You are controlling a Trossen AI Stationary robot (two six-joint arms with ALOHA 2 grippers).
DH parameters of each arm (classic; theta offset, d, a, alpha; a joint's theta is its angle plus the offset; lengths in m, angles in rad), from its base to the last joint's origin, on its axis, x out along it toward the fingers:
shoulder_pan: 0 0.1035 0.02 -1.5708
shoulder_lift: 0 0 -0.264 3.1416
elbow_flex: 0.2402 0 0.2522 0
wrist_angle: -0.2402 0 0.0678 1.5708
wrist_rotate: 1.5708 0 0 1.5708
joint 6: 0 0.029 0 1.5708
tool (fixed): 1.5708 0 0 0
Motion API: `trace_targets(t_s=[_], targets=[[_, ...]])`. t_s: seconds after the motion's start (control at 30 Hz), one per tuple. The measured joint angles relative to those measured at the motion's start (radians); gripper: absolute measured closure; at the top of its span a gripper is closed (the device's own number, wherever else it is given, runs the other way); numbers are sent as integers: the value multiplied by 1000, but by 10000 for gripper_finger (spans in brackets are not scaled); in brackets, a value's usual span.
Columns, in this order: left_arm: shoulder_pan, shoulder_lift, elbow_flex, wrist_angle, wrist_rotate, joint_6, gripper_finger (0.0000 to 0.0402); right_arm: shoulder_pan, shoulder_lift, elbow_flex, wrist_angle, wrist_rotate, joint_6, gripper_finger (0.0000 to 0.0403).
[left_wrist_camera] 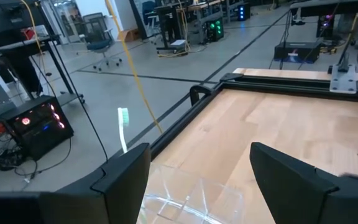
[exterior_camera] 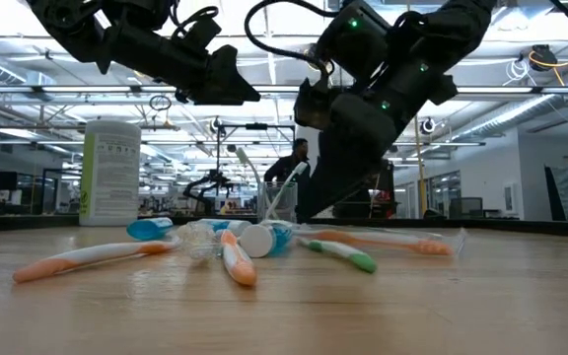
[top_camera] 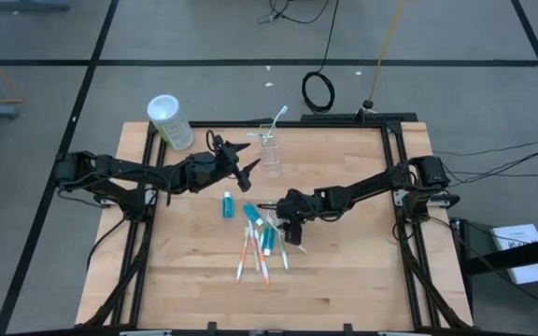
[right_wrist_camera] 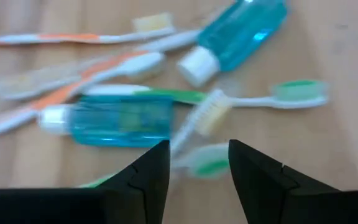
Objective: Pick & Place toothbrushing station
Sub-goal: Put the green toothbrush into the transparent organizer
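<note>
The left gripper point(top_camera: 244, 161) is hanging spread and empty beside the small clear plastic cup point(top_camera: 270, 149), which is holding two upright white toothbrushes point(left_wrist_camera: 123, 128). The right gripper point(right_wrist_camera: 194, 163) is hovering parted, gripping nothing, over scattered slim toothbrushes point(top_camera: 253, 257) and blue mouthwash bottles point(right_wrist_camera: 120, 119). The high and low views are showing the white printed canister point(exterior_camera: 110, 171) upright.

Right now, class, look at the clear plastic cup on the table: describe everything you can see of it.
The clear plastic cup looks thin and see-through. It stands upright near the table's far edge, apart from the pile of brushes and bottles. Two white toothbrushes lean inside it, sticking out above the rim. The left gripper hovers beside it, open, not touching.
</note>
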Motion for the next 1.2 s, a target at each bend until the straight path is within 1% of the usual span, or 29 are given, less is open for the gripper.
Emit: trace_targets(t_s=[0.23,0.4,0.5,0.67,0.8,0.9,1.03,1.2], targets=[[0,0,0,0,0,-3,117,48,0,0,65,-178,27,248],[0,0,0,0,0,-5,117,108,15,1,167,-180,62,248],[0,0,0,1,0,-9,117,124,51,0,147,-181,117,248],[0,0,0,0,0,-17,117,131,59,0,40,-181,155,248],[0,0,0,0,1,-31,117,131,18,1,-101,-180,160,248],[0,0,0,0,1,-31,117,133,-10,0,-174,-137,164,248],[0,0,0,-1,1,-31,117,136,-41,0,-268,-79,209,248],[0,0,0,-5,1,-31,117,137,-49,4,-407,-74,248,248]])
